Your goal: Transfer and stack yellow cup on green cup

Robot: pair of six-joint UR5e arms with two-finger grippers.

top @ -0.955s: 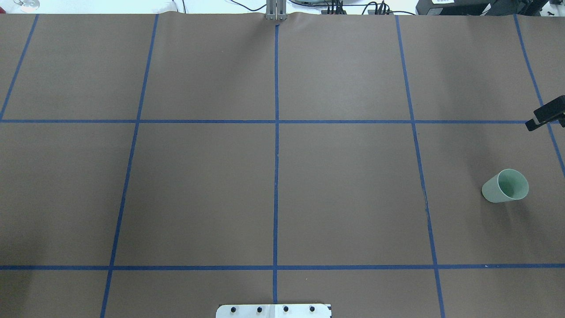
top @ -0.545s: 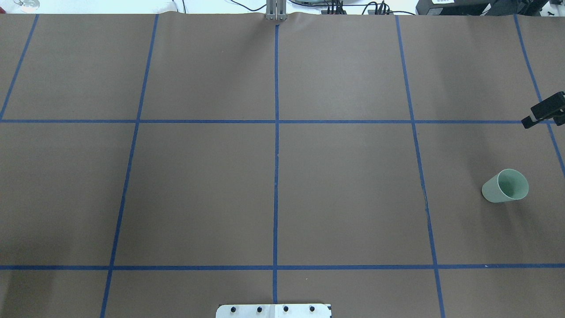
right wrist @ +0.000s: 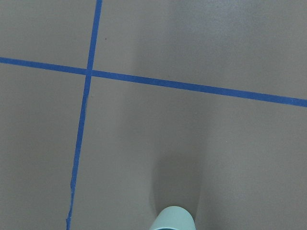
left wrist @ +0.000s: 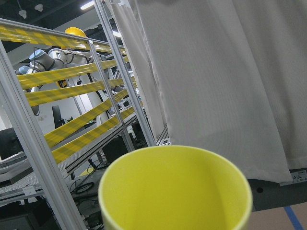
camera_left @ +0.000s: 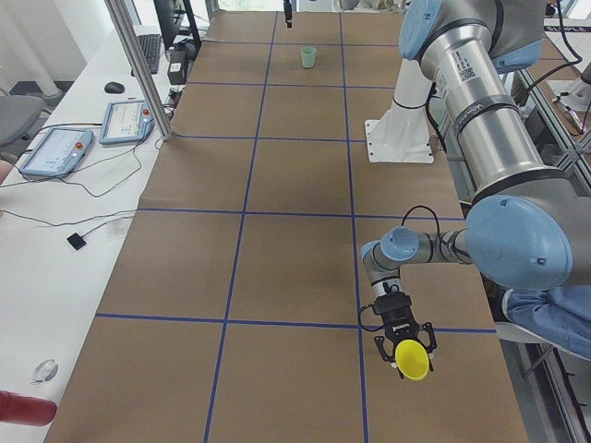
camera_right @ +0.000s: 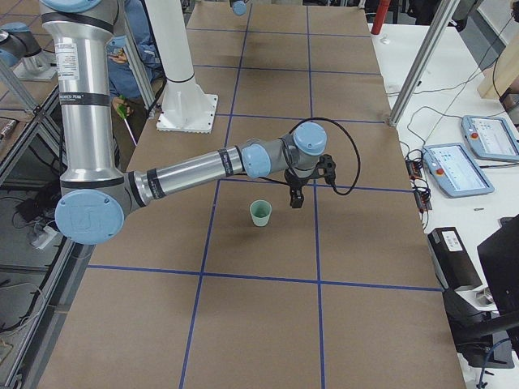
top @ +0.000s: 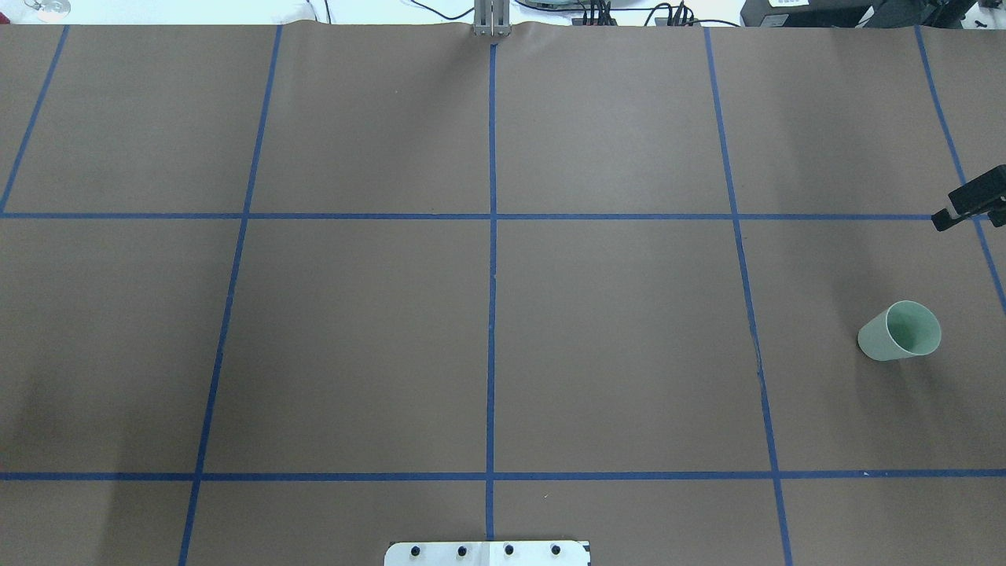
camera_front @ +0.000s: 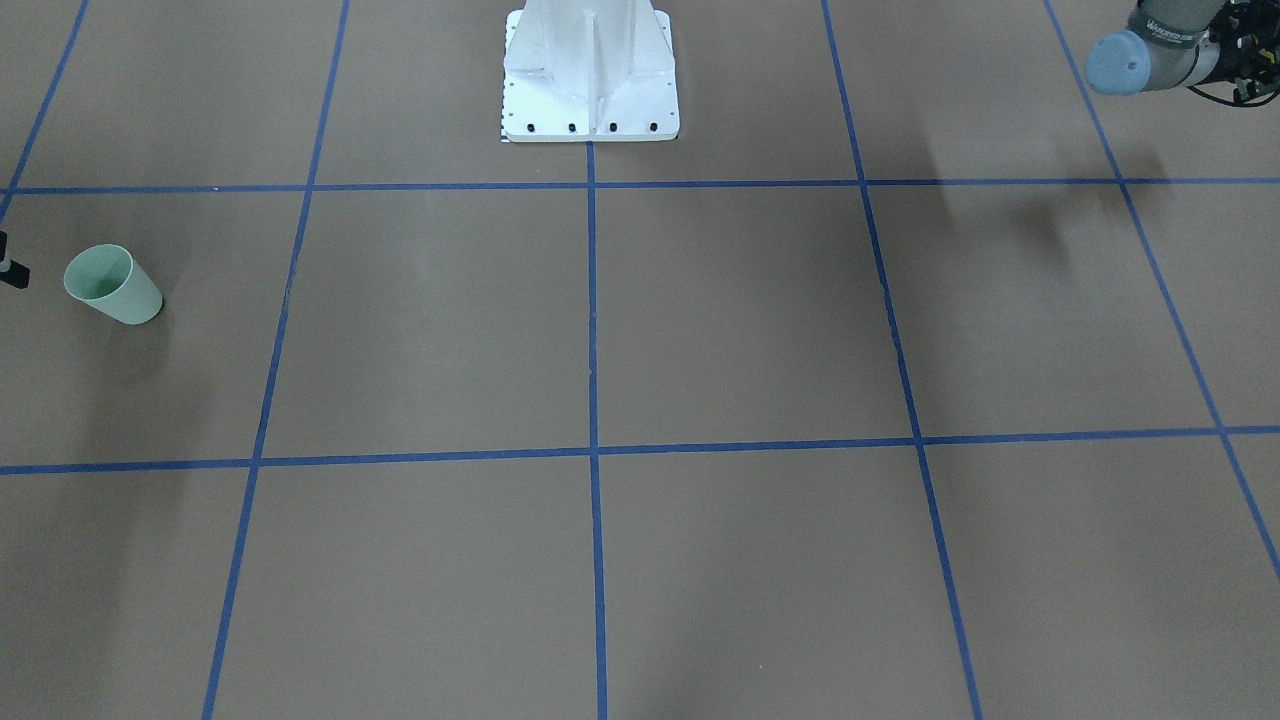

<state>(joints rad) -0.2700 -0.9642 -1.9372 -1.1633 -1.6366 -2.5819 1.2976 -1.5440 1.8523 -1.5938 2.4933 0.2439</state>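
The green cup (top: 900, 332) stands upright on the brown table at its right side; it also shows in the front view (camera_front: 112, 285) and at the bottom edge of the right wrist view (right wrist: 173, 218). My right gripper (top: 971, 200) hangs a little beyond the cup at the view's edge, only partly in view, so I cannot tell its state. The yellow cup (camera_left: 413, 360) is off the table in my left gripper (camera_left: 404, 346), over the table's left end. Its rim fills the bottom of the left wrist view (left wrist: 175, 189), mouth toward the camera.
The table is covered in brown paper with a blue tape grid (top: 492, 216). The white robot base (camera_front: 590, 75) stands at the middle of the near edge. My left arm's elbow (camera_front: 1140, 55) is over the table's left side. Tablets (camera_left: 55, 152) lie on a side desk.
The visible part of my right gripper has shifted slightly at the view's right edge. The green cup has not moved.
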